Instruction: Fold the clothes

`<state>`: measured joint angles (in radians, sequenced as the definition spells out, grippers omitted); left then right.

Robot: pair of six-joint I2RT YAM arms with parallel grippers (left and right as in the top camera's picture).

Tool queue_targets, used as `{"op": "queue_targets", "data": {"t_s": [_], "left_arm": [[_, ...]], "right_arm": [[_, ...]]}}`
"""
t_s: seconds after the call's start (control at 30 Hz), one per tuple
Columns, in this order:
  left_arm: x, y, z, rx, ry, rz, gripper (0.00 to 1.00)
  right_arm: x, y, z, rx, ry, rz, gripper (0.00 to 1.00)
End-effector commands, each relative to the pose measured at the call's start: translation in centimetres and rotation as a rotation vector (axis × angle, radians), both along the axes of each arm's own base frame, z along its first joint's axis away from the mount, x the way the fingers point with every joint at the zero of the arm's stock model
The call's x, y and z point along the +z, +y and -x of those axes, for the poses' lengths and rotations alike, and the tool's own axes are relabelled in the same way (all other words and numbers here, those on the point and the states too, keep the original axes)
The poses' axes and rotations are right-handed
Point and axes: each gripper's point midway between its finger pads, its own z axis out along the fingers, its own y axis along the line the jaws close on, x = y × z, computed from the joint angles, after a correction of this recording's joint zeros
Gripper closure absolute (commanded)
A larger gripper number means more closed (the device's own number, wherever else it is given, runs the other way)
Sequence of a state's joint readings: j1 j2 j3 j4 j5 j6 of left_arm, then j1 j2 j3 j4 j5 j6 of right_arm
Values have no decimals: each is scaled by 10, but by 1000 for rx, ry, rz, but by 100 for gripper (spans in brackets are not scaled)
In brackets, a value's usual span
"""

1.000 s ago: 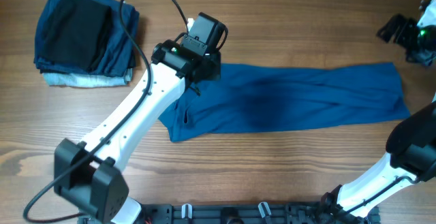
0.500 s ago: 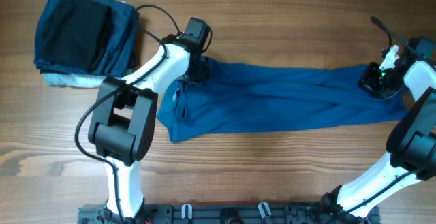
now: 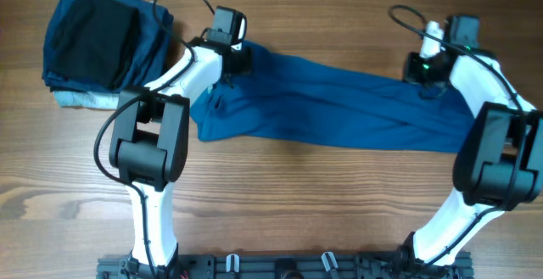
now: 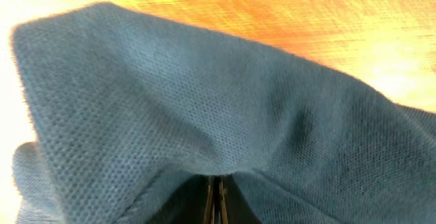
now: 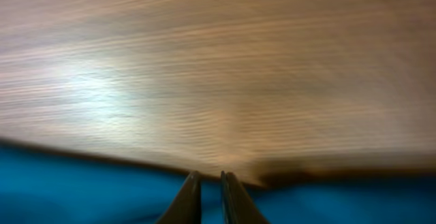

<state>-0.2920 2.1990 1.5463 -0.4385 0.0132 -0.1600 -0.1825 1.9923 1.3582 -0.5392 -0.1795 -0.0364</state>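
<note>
The clothes, a medium-blue shirt point(image 3: 339, 114), lie stretched across the middle of the wooden table. My left gripper point(image 3: 231, 63) is shut on the shirt's left upper end. In the left wrist view the knit cloth point(image 4: 204, 101) fills most of the frame and bunches into the closed fingertips point(image 4: 218, 200). At the shirt's right upper end, my right gripper point(image 3: 422, 71) is shut on the edge. In the right wrist view its two fingers stand almost together point(image 5: 211, 193) with blue cloth point(image 5: 82, 190) between and beside them, and bare wood beyond.
A stack of folded garments sits at the back left: a black one point(image 3: 89, 37) on top of dark blue, with a pale grey-blue one point(image 3: 85, 101) at the bottom. A black rail point(image 3: 280, 266) runs along the table's front edge.
My right gripper came in from the far right, shut on the shirt's right end and pulled it leftward. The left gripper closed on the left end and shifted slightly left and back.
</note>
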Motion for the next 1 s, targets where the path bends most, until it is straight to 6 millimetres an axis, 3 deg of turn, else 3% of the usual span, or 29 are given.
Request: {"op": "queue_targets", "data": {"t_s": [0.0,0.03,0.07,0.1,0.17,0.2,0.27,0.3,0.33,0.4,0.5,0.6,0.67,0.73,0.77,0.8,0.97], "left_arm": [[47,13,-34,27,-76,-33,96],[94,8,-46,36,-144,-6,96],[148,6,-53,75,-212,48,92],[189,8,-53,103,-264,84,86],[254,18,-47,132,-368,126,77],[290,35,-41,159,-439,140,67],[323,73,-31,222,-495,140,51],[330,92,-25,256,-497,132,34],[327,121,-17,309,-467,111,0],[316,148,-12,362,-422,89,0],[314,161,-10,388,-410,81,0],[313,162,-9,389,-406,80,0],[313,162,-9,389,-406,80,0],[313,162,-9,389,-406,80,0],[313,162,-9,389,-406,80,0],[313,162,-9,389,-406,80,0],[313,162,-9,389,-406,80,0]], "right_arm": [[55,57,-36,146,-115,-22,86],[75,95,-36,243,-152,-140,81],[89,133,-32,375,-193,-218,82],[88,150,-28,449,-198,-200,82],[79,186,-18,633,-206,-154,71],[71,210,-13,727,-210,-131,64],[55,242,-9,822,-217,-76,61],[46,255,-11,844,-222,-38,61],[32,275,-10,879,-226,-3,60],[9,299,-4,924,-213,22,57],[-5,302,-13,881,-221,94,54],[2,308,-22,799,-249,45,55],[0,311,-15,784,-218,-3,57],[2,312,-18,760,-226,-14,71],[3,313,-20,731,-224,-30,87],[3,313,-19,716,-219,-37,96],[-17,308,-6,699,-138,-43,96]]}}
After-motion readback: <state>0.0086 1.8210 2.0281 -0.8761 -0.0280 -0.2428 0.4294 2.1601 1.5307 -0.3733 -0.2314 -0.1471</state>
